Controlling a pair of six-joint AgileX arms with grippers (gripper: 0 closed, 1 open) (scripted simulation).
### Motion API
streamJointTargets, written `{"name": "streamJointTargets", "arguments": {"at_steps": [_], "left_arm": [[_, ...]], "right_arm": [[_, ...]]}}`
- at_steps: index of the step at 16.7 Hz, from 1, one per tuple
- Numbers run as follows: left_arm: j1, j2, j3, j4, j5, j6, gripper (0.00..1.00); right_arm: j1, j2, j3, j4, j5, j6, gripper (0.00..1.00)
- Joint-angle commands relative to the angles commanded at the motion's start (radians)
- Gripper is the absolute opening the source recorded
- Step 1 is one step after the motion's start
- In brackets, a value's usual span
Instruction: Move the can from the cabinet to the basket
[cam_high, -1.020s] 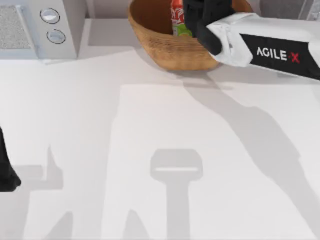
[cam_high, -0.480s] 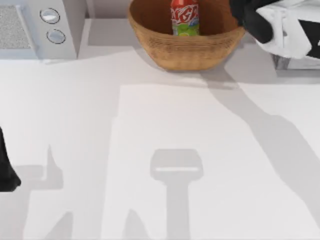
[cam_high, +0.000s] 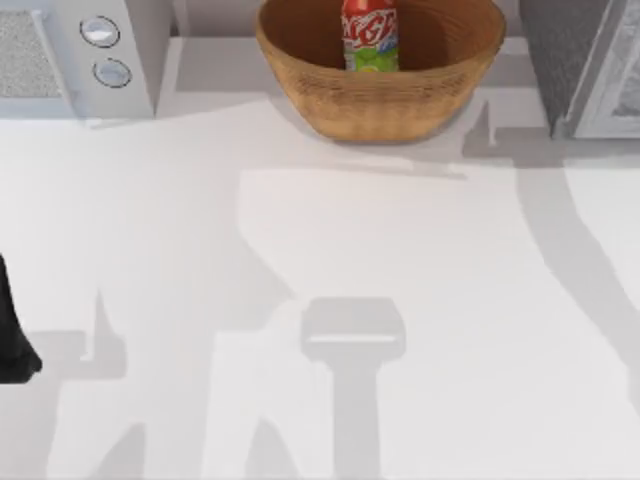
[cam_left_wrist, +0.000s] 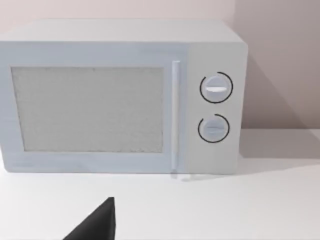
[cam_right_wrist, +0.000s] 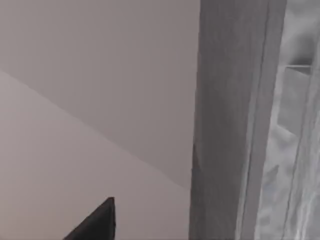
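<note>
Can: I see the can (cam_high: 369, 35) standing upright inside the basket, at the far edge of the table, a little right of centre. Its red upper part with white script faces me, and the green band sits lower down behind the near wall of the basket.
Basket: the basket (cam_high: 380, 100) is a wide woven wicker bowl at the far side of the table, between the microwave on the left and the cabinet on the right. Nothing touches it from outside.
Cabinet: the cabinet (cam_high: 560, 60) stands at the far right, just beside the basket but apart from it. I see a dark speckled side and a paler front face toward the right edge. My right wrist view looks along that dark side (cam_right_wrist: 227, 120) from close by.
Microwave: a light grey microwave (cam_high: 70, 55) with two round knobs sits at the far left. My left wrist view faces its front (cam_left_wrist: 120, 97) squarely, door shut.
Left arm: a dark part of my left arm (cam_high: 12, 340) sits at the near left edge of the table, well apart from everything. I cannot tell how its claw stands.
Right gripper: only a dark fingertip (cam_right_wrist: 95, 222) shows in my right wrist view, so I cannot tell its claw either.
Table: the white table (cam_high: 320, 260) carries long grey arm shadows across its middle and right.
</note>
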Motion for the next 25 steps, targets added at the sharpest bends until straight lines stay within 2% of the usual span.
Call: {"name": "streamJointTargets", "arguments": {"at_steps": [8, 13, 17, 25], "left_arm": [[0.0, 0.0, 0.0, 0.0, 0.0, 0.0, 1.0], [0.0, 0.0, 0.0, 0.0, 0.0, 0.0, 1.0], [0.0, 0.0, 0.0, 0.0, 0.0, 0.0, 1.0], [0.0, 0.0, 0.0, 0.0, 0.0, 0.0, 1.0]], "right_arm": [[-0.189, -0.844, -0.645, -0.187, -0.202, -0.007, 1.0], [-0.266, -1.207, -0.937, -0.27, -0.299, -0.005, 1.0], [-0.293, -1.308, -1.017, -0.293, -0.327, -0.002, 1.0], [-0.316, -1.273, -1.009, -0.269, -0.349, -0.003, 1.0]]}}
